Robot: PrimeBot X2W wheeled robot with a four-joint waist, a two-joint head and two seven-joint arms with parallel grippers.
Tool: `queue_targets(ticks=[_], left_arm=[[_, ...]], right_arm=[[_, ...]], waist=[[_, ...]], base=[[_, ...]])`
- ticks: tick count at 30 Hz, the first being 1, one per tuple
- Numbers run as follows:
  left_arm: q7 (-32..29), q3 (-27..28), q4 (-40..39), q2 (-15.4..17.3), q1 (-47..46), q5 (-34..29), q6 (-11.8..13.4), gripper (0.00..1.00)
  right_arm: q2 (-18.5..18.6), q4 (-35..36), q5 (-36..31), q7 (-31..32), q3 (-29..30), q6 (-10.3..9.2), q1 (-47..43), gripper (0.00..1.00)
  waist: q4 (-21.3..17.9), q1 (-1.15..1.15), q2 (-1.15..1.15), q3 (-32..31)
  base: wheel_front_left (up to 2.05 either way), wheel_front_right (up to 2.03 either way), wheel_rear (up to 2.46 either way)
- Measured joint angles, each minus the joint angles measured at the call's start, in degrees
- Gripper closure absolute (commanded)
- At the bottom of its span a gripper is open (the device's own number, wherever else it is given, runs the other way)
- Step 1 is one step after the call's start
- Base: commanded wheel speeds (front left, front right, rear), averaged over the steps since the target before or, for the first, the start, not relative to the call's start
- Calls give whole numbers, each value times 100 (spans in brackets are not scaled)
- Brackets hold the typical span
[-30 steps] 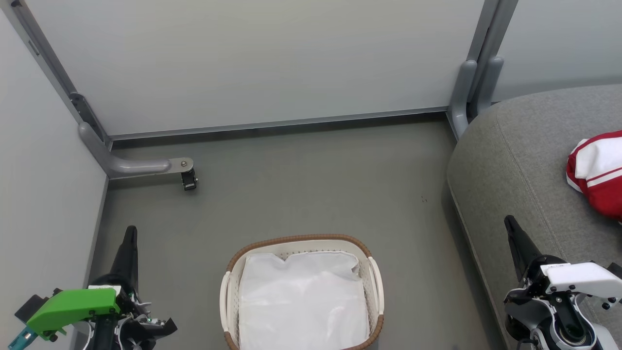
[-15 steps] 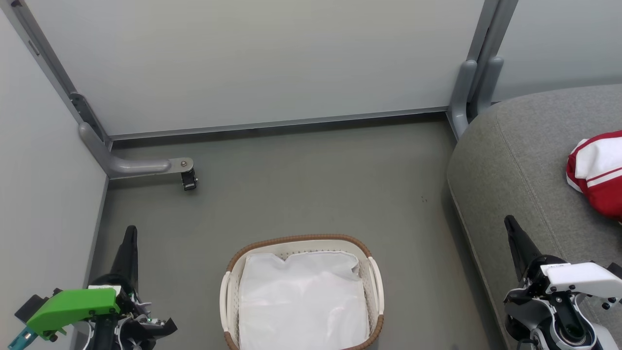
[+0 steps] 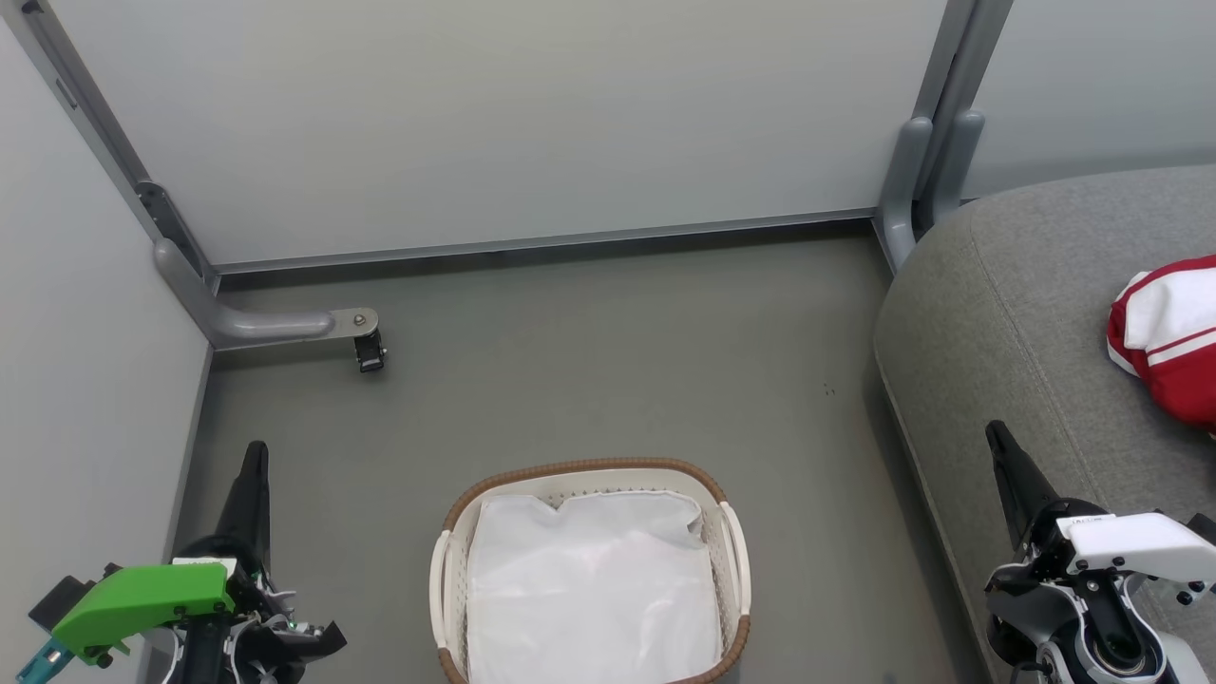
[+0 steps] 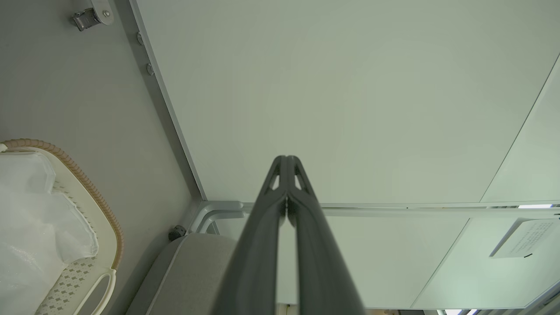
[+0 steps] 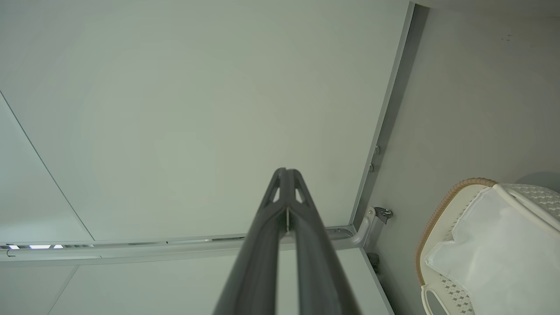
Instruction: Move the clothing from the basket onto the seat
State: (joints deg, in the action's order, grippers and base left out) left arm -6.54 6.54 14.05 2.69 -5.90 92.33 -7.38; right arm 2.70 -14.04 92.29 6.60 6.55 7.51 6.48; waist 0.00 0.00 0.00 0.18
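At 3 o'clock, bright red clothing (image 3: 1167, 337) with white stripes, lying on grey fabric-upholstered seat (image 3: 1007, 313), cut off at frame edge, possibly several pieces. At 6 o'clock, oval white perforated basket (image 3: 579, 467), brown woven rim. Closed tight, nothing held: left hand (image 3: 255, 454) at 7 o'clock, right hand (image 3: 995, 433) at 5 o'clock.

No text legible, white paper notice (image 4: 523, 237) on the partition panel (image 4: 455, 262) in left wrist view, printed lines too small to read

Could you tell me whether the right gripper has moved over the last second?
No; the right gripper stays put, its tip over the same spot on the seat.
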Motion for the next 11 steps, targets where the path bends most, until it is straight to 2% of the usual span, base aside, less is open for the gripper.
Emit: queue_targets(ticks=[11], left_arm=[[0, 0, 0, 0, 0, 0, 0, 100]], right_arm=[[0, 0, 0, 0, 0, 0, 0, 100]], waist=[[0, 0, 0, 0]], base=[[0, 0, 0]])
